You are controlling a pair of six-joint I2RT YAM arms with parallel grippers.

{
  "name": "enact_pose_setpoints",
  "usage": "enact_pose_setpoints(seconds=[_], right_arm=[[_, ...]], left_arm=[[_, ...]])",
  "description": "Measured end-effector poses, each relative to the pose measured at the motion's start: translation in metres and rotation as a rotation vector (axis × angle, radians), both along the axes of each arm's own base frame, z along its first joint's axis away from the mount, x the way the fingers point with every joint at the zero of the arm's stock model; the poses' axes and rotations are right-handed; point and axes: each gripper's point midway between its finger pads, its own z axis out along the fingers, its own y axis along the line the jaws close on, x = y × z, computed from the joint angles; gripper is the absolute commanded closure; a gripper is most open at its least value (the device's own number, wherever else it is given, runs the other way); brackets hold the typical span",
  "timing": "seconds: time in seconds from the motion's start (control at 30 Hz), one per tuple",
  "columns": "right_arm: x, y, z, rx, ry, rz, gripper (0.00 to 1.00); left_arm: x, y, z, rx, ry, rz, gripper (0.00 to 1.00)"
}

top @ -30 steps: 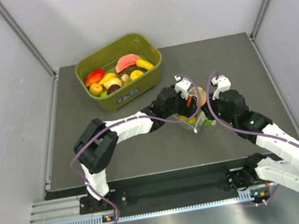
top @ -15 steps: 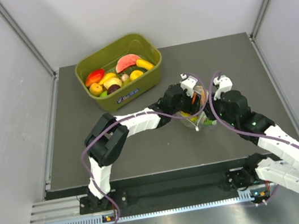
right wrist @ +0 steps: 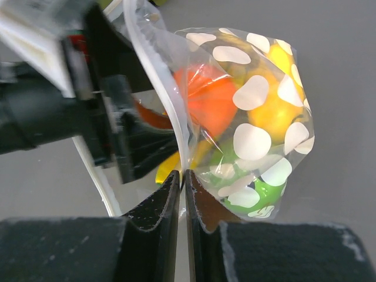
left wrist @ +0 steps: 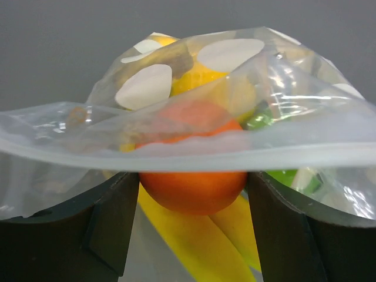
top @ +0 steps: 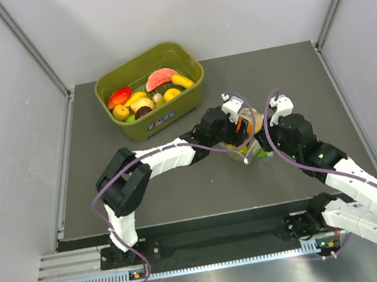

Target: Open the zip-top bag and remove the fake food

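Where the zip-top bag (top: 249, 147) stood to the right of the olive-green tub (top: 164, 122), nearer the arm bases than it, the right gripper (right wrist: 182, 176) was pinched tight on the bag's top strip, the pouch bulging just beyond its fingertips. The left gripper (left wrist: 192, 188) was in the bag's mouth, fingers wide either side of the orange piece (left wrist: 194, 197); whether they squeezed it could not be told.
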Motion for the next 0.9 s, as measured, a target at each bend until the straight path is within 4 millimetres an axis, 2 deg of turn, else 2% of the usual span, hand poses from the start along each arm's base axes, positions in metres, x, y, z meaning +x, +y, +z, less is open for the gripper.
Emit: enact_pose_setpoints(seconds=[0.23,0.43,0.73,0.9], right_arm=[[0.000,0.000,0.000,0.000,0.000,-0.001,0.91],[0.001,0.000,-0.002,-0.005,0.006,-0.002,0.91],[0.002,-0.001,-0.003,-0.006,0.008,-0.007,0.91],[0.002,-0.001,-0.003,-0.007,0.008,-0.008,0.91]], left_arm=[[-0.017,0.018,0.042,-0.042,-0.018,-0.006,1.00],[-0.040,0.031,0.077,-0.092,-0.006,-0.042,1.00],[-0.073,0.052,0.094,-0.090,0.083,-0.095,1.00],[-0.090,0.072,0.099,-0.093,0.125,-0.098,1.00]])
